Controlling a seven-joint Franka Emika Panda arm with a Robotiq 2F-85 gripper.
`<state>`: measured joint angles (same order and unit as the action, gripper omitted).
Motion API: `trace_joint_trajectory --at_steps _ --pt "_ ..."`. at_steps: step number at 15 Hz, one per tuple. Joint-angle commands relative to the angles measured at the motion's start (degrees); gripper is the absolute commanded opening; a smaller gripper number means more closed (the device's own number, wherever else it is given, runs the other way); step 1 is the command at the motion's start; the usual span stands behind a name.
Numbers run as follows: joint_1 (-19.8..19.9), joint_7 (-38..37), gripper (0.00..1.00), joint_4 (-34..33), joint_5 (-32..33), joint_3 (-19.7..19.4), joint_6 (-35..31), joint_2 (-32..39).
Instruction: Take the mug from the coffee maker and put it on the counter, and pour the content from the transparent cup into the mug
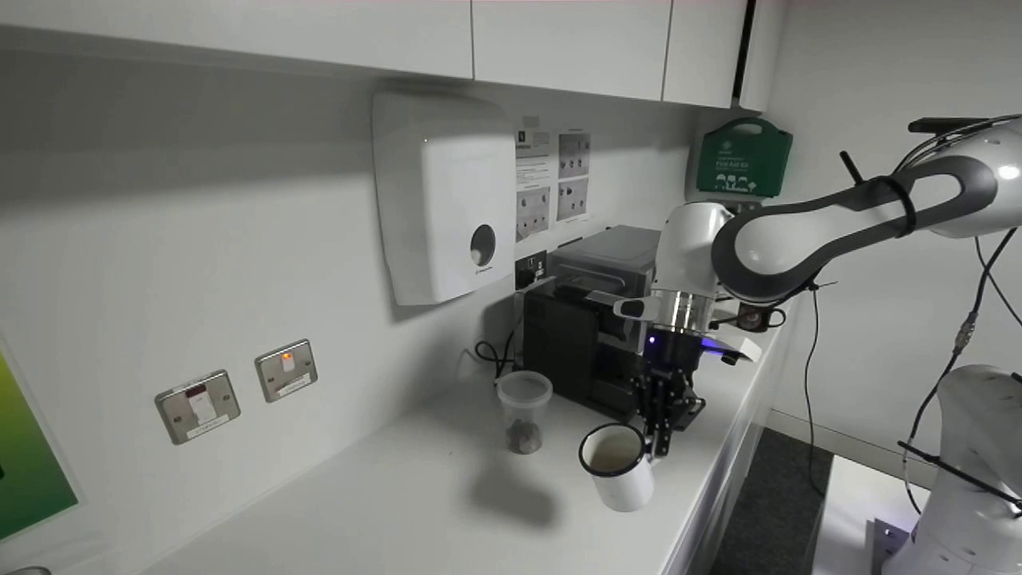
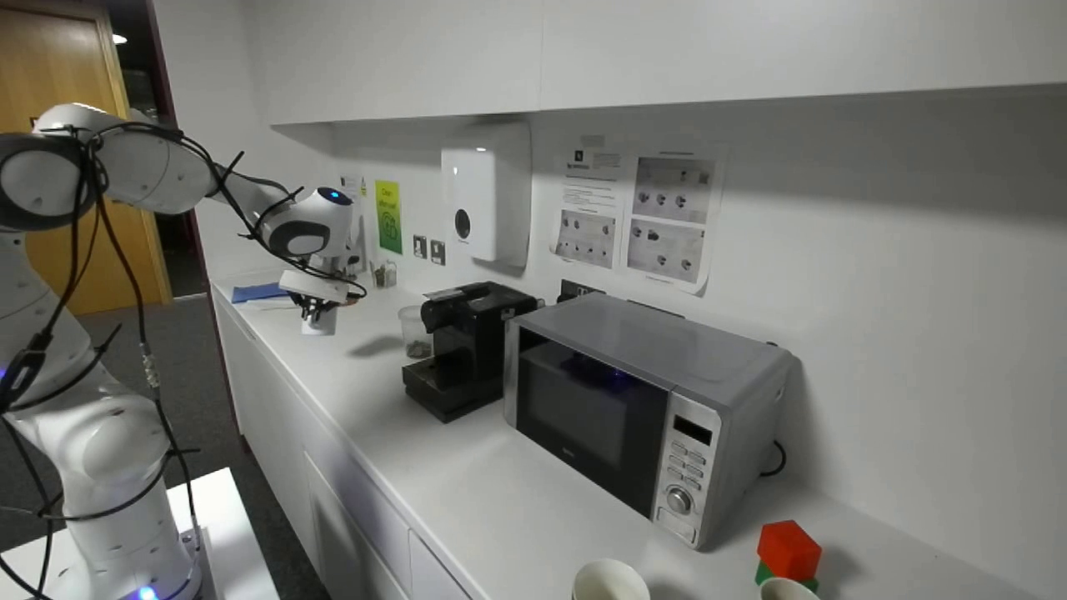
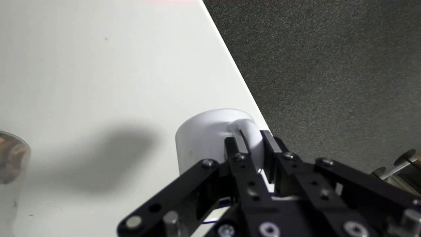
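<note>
Far left of the fingers [image 3: 271,142], you see the sign [image 1: 32,467], cut off by the frame edge; where an exterior view shows it whole, its lettering is too blurred for you to read. Next, closer to the fingers, are two switches [image 1: 198,406]; each carries a label too small to read. The dispenser [image 1: 447,200] is mounted above and left of the fingers, with an illegible mark low on its front.

The cup [image 1: 524,403] stands upright on the counter [image 1: 343,519], near the fingers on their left. You cannot identify the dark contents [image 1: 524,437] at its bottom. The wrist view cuts the cup off. Above it, the notices [image 1: 533,164] carry print that you cannot make out.

Behind and left of the fingers stands the coffee maker [image 1: 559,343], partly covered by the gripper [image 3: 253,140]. Beyond it, the microwave [image 1: 611,246] is partly hidden by the coffee maker and the arm [image 1: 830,231].

The mug [image 1: 627,483] is just left of the fingers, mouth up. The fingers are clamped on its handle [image 3: 251,131]. The mug appears raised above the counter; a blurred shadow [image 3: 115,154] lies apart from it.

Right of the fingers, higher and well behind, the kit [image 1: 744,160] reads "First Aid Kit".
</note>
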<state>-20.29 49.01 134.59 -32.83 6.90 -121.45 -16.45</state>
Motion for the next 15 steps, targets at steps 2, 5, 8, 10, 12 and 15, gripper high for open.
trace_joint_trajectory --at_steps 2,5,8,10,12,15 --pt "-0.27 7.8 0.04 -4.39 -3.77 0.75 -0.13 5.18" --pt "0.14 10.96 0.04 -6.88 -5.46 2.03 0.33 8.15" --pt "0.66 13.66 0.04 -9.84 -6.83 3.24 0.74 11.0" --pt "1.18 15.9 0.04 -11.46 -7.78 3.62 0.75 12.41" --pt "1.77 18.58 0.04 -12.86 -8.41 3.69 0.8 13.62" --pt "2.85 22.52 0.04 -14.38 -9.84 3.65 0.92 15.38"
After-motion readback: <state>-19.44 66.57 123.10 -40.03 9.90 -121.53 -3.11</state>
